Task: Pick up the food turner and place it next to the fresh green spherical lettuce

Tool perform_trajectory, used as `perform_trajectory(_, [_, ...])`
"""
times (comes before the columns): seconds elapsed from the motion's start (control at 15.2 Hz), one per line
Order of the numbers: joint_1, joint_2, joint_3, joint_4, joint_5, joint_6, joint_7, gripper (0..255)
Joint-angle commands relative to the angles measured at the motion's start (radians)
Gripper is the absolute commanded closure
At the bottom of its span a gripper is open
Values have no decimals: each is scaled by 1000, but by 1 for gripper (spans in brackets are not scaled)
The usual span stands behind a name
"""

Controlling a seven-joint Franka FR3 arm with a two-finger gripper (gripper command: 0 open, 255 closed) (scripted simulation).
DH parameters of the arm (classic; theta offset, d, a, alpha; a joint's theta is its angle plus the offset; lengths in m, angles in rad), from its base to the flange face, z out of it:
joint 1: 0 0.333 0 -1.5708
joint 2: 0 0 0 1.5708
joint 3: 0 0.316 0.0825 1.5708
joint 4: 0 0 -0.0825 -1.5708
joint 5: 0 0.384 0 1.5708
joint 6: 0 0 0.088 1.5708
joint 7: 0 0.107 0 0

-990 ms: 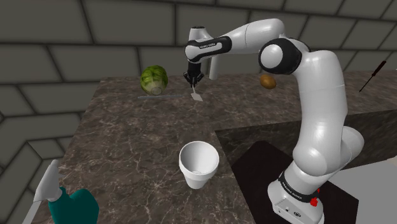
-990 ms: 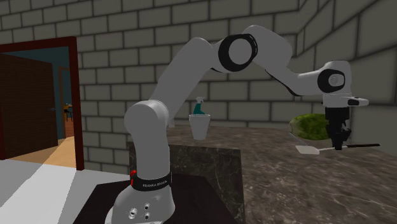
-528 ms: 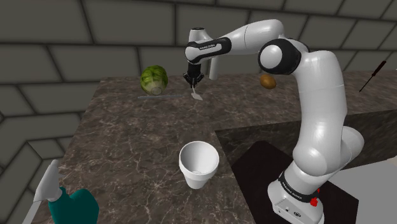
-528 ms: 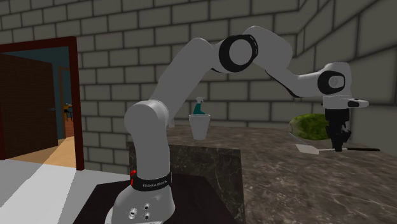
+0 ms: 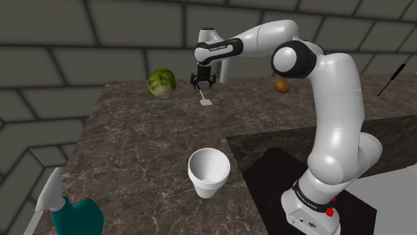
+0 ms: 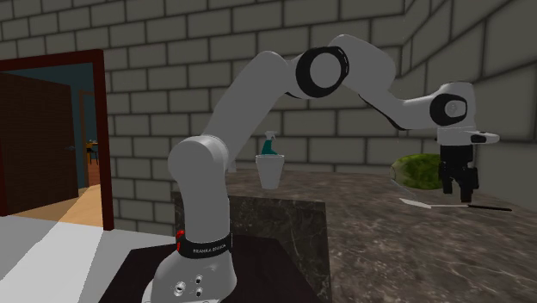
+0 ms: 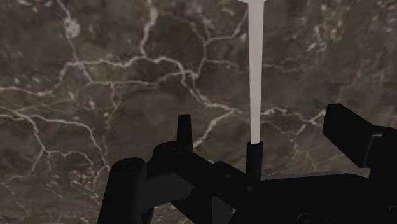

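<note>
The food turner (image 5: 206, 103) lies flat on the dark marble counter (image 5: 140, 147), a short way to the shoulder view's right of the round green lettuce (image 5: 162, 84). Its white blade (image 6: 414, 203) and thin dark handle (image 6: 487, 207) rest in front of the lettuce (image 6: 417, 170) in the second exterior view. My gripper (image 5: 203, 81) hovers just above it, open, holding nothing. In the wrist view the turner's pale shaft (image 7: 256, 70) runs between my spread fingers (image 7: 347, 127), which do not touch it.
A white cup (image 5: 208, 172) stands mid-counter near the front. A teal spray bottle (image 5: 73, 213) sits at the shoulder view's lower left. A brown rounded object (image 5: 281, 85) shows behind my arm. The counter's edge drops off beside the stand (image 5: 311, 207). An open doorway (image 6: 52, 138) lies far left.
My fingers have opened and let go of the turner. It dropped from a held tilt to lying flat on the counter. The hand has risen slightly.
</note>
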Motion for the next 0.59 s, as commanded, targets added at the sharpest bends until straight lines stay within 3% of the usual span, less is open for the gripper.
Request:
perform_trajectory(0.0, [-1, -25, 4, 12, 5, -37, -3, 0])
perform_trajectory(0.13, [0, -45, 7, 41, 11, -84, -6, 0])
perform_trajectory(0.53, [0, -45, 7, 41, 11, -84, -6, 0])
